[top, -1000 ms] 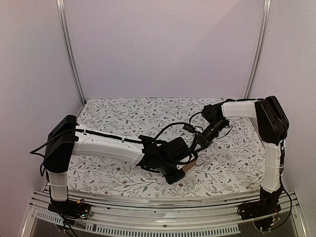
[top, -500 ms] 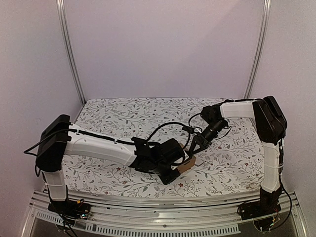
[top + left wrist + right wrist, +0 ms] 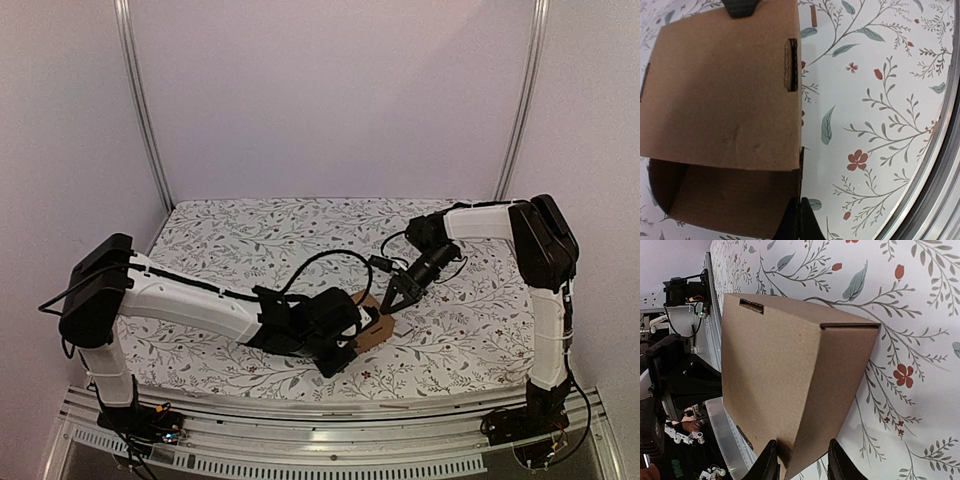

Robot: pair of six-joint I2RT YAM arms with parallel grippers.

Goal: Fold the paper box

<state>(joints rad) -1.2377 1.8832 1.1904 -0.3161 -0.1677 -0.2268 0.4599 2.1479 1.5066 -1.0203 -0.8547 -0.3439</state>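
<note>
- Roughly at 5 o'clock from the middle of the floral tablecloth [image 3: 250, 240] is the paper box [image 3: 372, 328], partly formed.
- At its 9 o'clock, the left gripper [image 3: 799, 222] is pinched tight on a thin wall.
- At 1 o'clock, the right gripper [image 3: 802, 452] clamps a corner edge.

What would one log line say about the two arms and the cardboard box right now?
left gripper: shut on paper box wall | right gripper: pinching opposite edge | paper box: formed, one side open
</note>
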